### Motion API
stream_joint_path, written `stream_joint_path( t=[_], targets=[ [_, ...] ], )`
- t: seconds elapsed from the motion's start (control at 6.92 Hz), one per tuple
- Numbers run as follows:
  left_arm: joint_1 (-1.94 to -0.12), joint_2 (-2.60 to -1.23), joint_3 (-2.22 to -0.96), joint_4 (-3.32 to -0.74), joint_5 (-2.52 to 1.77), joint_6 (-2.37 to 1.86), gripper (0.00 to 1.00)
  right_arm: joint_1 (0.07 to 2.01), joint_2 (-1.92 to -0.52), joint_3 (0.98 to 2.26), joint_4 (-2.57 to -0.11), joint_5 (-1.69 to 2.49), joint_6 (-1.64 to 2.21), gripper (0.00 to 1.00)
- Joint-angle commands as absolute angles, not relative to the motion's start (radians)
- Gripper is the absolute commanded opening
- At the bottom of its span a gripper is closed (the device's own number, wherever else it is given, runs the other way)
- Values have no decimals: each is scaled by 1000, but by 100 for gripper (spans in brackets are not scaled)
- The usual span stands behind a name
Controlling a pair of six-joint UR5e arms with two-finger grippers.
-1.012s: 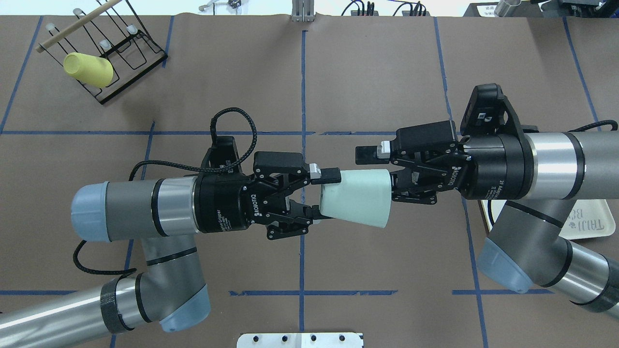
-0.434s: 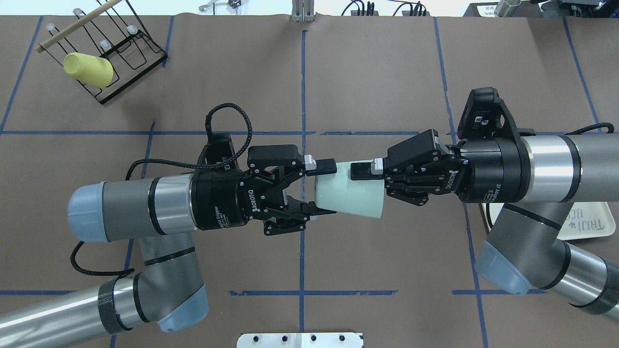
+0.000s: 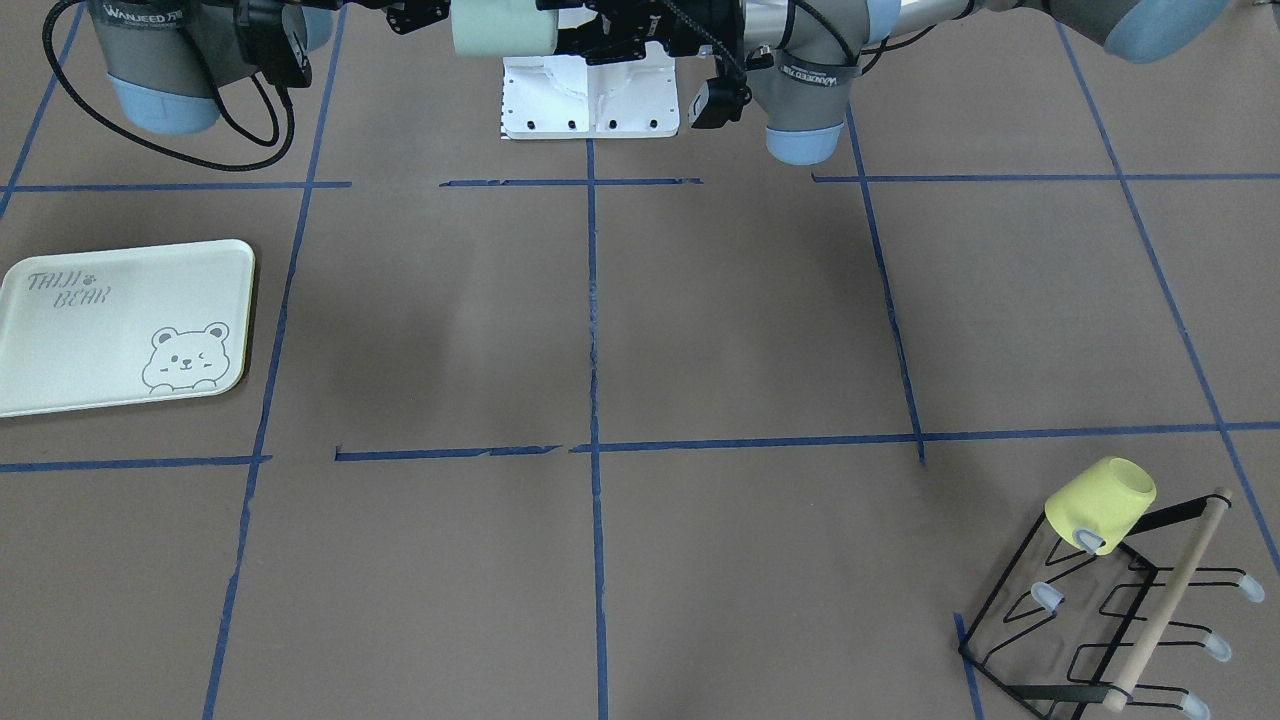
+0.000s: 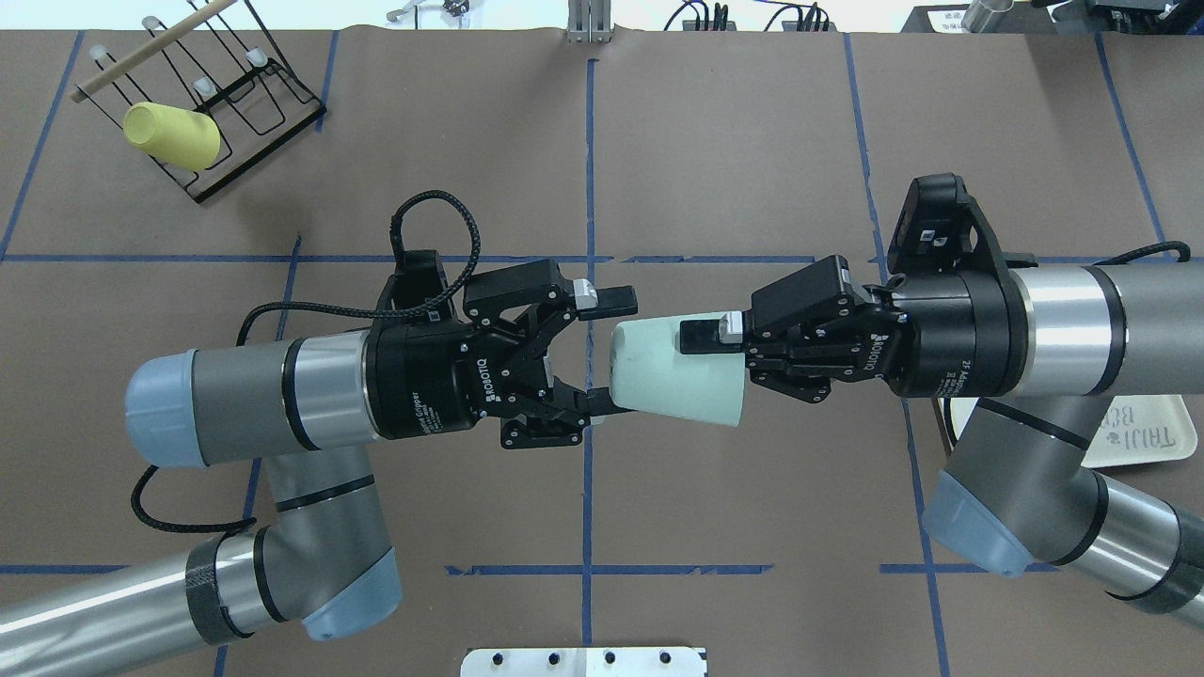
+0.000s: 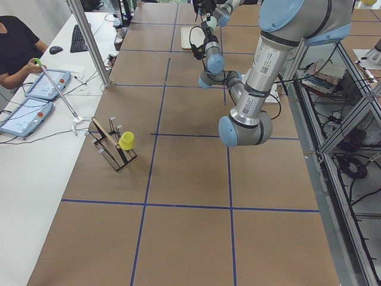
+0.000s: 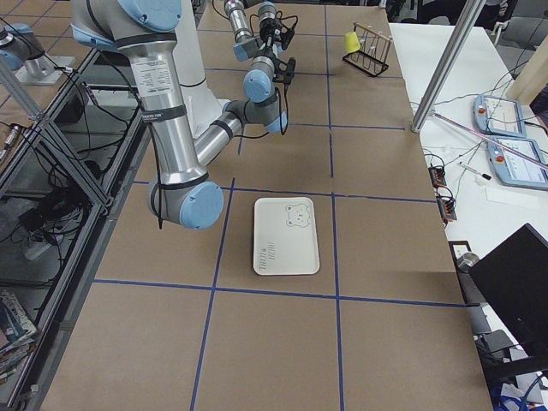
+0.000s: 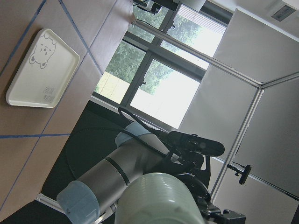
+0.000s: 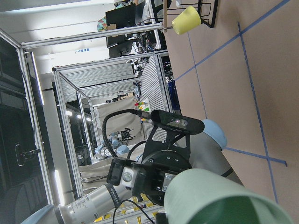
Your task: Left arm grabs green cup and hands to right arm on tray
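Note:
The green cup [image 4: 670, 371] is held on its side in mid-air over the table's middle, its wide mouth toward my right arm. My right gripper [image 4: 713, 362] is shut on the cup's rim, with one finger [image 4: 701, 336] on the outer wall. My left gripper [image 4: 616, 354] is open at the cup's base; its upper finger [image 4: 616, 299] stands clear of the cup and its lower finger [image 4: 602, 404] lies by the base edge. The cup also shows in the front view [image 3: 500, 28] and in the left wrist view [image 7: 159, 200]. The tray [image 3: 120, 325] lies flat and bare on the table on my right side.
A yellow cup [image 4: 171, 136] hangs on a black wire rack [image 4: 235, 94] with a wooden rod at the far left corner. The tray [image 4: 1148, 428] lies partly under my right arm. A white base plate [image 3: 590, 95] sits at the robot's edge.
My right gripper closed onto the green cup's rim. My left gripper then opened off the cup's base and drew back a little to the left.

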State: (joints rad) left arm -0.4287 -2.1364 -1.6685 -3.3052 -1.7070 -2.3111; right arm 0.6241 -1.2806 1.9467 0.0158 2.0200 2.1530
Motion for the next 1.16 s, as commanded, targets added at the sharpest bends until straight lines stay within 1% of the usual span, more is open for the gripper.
stream_joint_path(
  t=[0.0,0.29,0.58,0.72,1.01],
  targets=[
    [-525,-2065,-1713,-3301,-1695,-2304,100,629,-1296,1945,17,2020,2148,0],
    [-610,-2001,-1730,-3300,-1695,-2298,100,688,-1308,1940,17,1975,2151,0],
    [-623,-1958,-1730,-3268,-1690,-2168,100,783,-1373,1922,14,1970,2145,0],
    [-668,-1959,-1733,-3131,-1695,-2149,100,820,-1399,1872,9,1980,2132,0],
    [-712,-1962,-1799,-2710,-1725,-2105,100,909,-1463,1788,-29,2037,2010,0]
  ],
)
